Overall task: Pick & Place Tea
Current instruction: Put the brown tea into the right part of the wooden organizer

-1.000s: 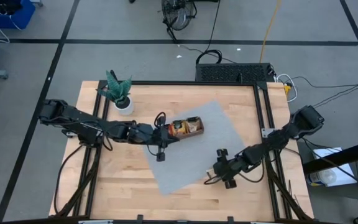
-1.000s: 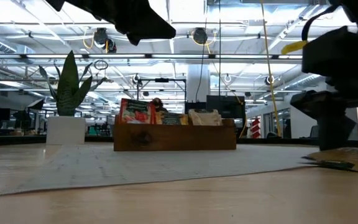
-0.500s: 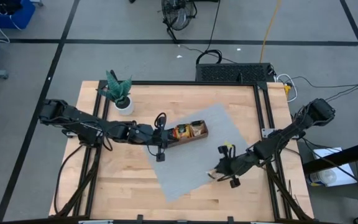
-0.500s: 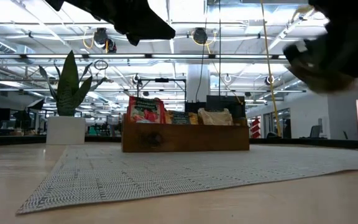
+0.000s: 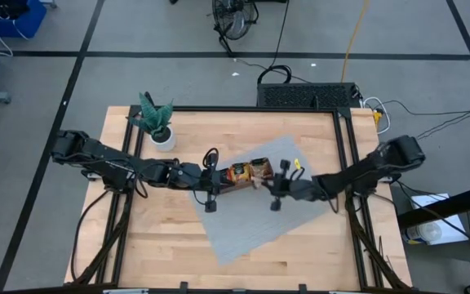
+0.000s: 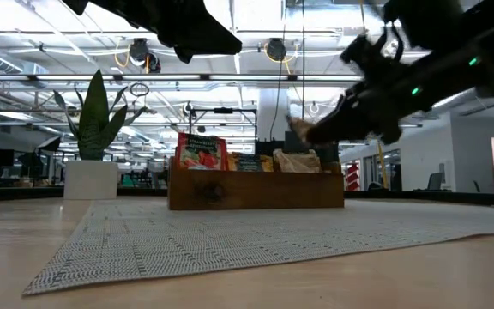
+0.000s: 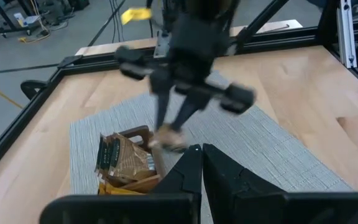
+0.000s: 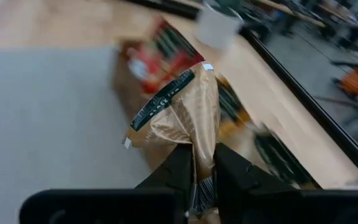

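Grey mat (image 5: pixel 255 208) lies askew on wooden table (image 5: pixel 161 245). Wooden tray (image 6: pixel 256 189) sits on it, sachets standing inside. Left gripper (image 5: pixel 221 181) clenched, empty, high above the tray's end. Right gripper (image 8: pixel 197 171) pinches a tan tea sachet (image 8: pixel 182 115) just above the tray.
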Controlling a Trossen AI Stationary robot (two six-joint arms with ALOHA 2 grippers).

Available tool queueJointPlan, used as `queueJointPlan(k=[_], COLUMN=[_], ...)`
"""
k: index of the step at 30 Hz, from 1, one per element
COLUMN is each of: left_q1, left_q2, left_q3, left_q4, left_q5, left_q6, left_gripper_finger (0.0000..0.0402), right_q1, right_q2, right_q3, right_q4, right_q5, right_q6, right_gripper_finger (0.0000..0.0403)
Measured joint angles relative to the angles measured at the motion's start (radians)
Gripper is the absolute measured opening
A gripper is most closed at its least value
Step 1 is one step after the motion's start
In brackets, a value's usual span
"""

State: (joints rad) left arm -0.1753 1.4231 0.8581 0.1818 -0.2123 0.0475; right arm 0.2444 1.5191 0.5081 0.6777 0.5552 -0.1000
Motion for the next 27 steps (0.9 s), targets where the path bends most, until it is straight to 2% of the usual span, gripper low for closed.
queueJointPlan(k=[5, 10, 15, 20, 27], left_q1=[0.000, 0.000, 0.000, 0.000, 0.000], left_q2=[0.000, 0.000, 0.000, 0.000, 0.000], left_q3=[0.000, 0.000, 0.000, 0.000, 0.001], left_q4=[-0.007, -0.021, -0.024, -0.025, -0.031], left_q5=[0.000, 0.000, 0.000, 0.000, 0.000], left_q6=[0.000, 0.000, -0.006, -0.008, -0.008], left_gripper_finger=[0.0021, 0.0021, 0.0021, 0.0021, 0.0021], right_q1=[-0.092, -0.132, -0.151, -0.153, -0.152], right_q2=[0.067, 0.133, 0.211, 0.283, 0.309], right_q3=[0.000, 0.000, 0.002, 0.004, 0.003], right_q4=[0.028, 0.089, 0.174, 0.203, 0.179], right_q5=[-0.004, -0.005, -0.005, 0.002, 0.000], right_q6=[-0.004, -0.037, -0.070, -0.077, -0.066], right_gripper_finger=[0.0049, 0.0033, 0.0032, 0.0049, 0.0029])
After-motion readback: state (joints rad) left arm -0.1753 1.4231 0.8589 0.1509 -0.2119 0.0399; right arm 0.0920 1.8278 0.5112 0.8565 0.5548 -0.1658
